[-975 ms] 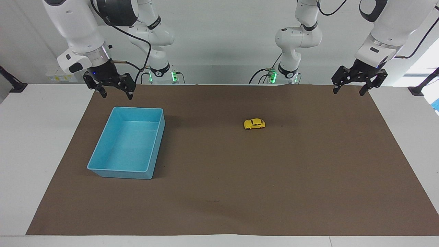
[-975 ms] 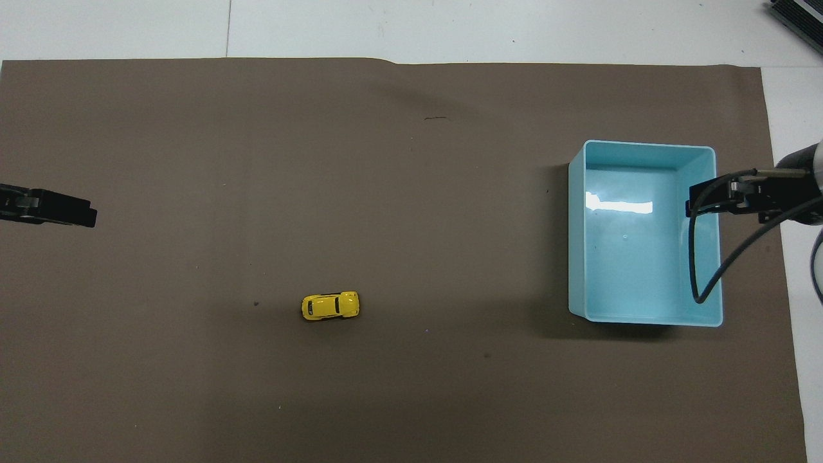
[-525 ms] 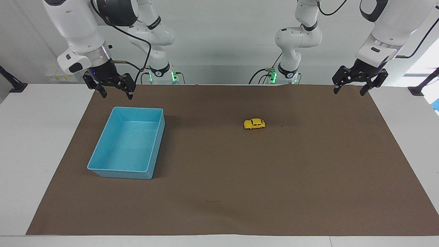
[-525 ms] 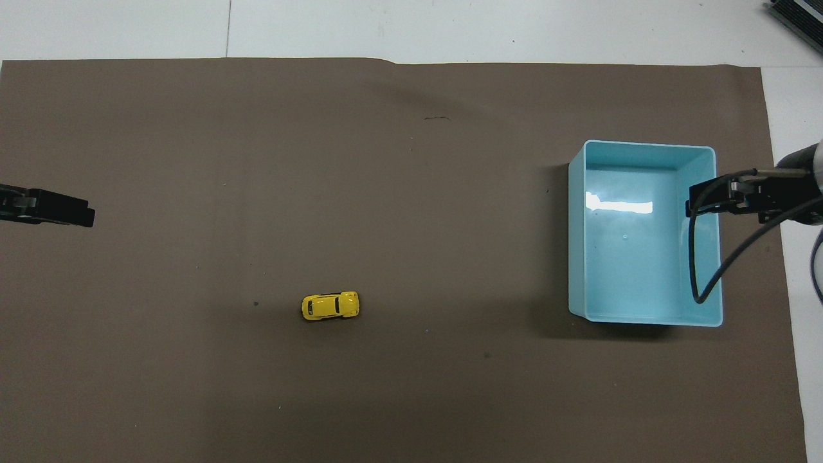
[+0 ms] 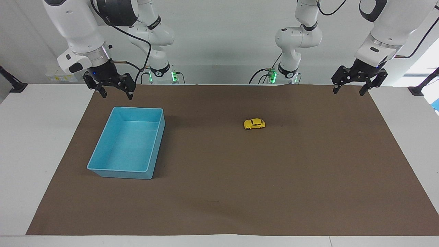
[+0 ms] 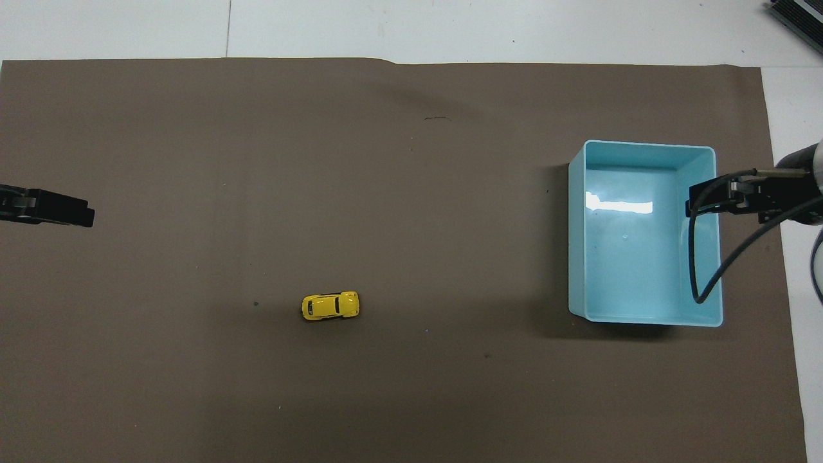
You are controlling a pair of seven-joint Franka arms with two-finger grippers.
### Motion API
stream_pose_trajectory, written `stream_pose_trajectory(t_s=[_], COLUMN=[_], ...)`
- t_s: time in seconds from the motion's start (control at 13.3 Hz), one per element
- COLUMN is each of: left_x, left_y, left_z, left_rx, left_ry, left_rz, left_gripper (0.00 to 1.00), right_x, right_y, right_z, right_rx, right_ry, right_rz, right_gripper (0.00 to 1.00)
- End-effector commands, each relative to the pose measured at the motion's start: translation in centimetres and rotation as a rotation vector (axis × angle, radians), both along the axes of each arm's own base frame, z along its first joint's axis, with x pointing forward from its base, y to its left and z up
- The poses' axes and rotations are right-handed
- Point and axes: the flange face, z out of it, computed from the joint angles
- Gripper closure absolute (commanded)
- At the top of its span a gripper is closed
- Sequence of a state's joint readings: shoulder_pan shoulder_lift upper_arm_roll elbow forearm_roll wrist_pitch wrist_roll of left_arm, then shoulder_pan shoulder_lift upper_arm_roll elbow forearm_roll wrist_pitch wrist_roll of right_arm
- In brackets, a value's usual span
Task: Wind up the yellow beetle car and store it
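The yellow beetle car (image 5: 254, 124) stands on its wheels on the brown mat, near the middle of the table; it also shows in the overhead view (image 6: 330, 306). No gripper touches it. My left gripper (image 5: 348, 91) hangs open and empty over the mat at the left arm's end, well away from the car; its tip shows in the overhead view (image 6: 58, 212). My right gripper (image 5: 116, 95) hangs open and empty over the right-hand side of the blue bin (image 5: 120, 173). The bin is empty.
The blue bin (image 6: 643, 319) sits on the mat toward the right arm's end. The right arm's black cable (image 6: 697, 270) loops over the bin. The brown mat (image 5: 240, 192) covers most of the white table.
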State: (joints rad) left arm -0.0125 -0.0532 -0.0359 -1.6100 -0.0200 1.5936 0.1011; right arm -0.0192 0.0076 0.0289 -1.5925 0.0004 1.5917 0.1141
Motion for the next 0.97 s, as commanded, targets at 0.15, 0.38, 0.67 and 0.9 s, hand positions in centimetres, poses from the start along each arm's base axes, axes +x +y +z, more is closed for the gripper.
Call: stream_pose_trajectory(t_s=[0.15, 0.38, 0.67, 0.9], left_x=[-0.8, -0.8, -0.8, -0.9], left_y=[0.4, 0.3, 0.0, -1.0], left_z=[0.3, 0.3, 0.2, 0.3], left_rx=[0.010, 0.010, 0.010, 0.010], left_ry=[0.003, 0.003, 0.007, 0.007], left_rz=[0.002, 0.002, 0.002, -0.016], left_gripper=[0.00, 0.00, 0.00, 0.00], right_x=[0.0, -0.1, -0.3, -0.3], right_y=[-0.1, -0.1, -0.1, -0.1], right_z=[0.2, 0.2, 0.1, 0.1], right_rx=[-0.011, -0.011, -0.011, -0.011], right_ry=[0.009, 0.013, 0.022, 0.019], right_rz=[0.020, 0.020, 0.029, 0.029], right_gripper=[0.00, 0.00, 0.00, 0.00])
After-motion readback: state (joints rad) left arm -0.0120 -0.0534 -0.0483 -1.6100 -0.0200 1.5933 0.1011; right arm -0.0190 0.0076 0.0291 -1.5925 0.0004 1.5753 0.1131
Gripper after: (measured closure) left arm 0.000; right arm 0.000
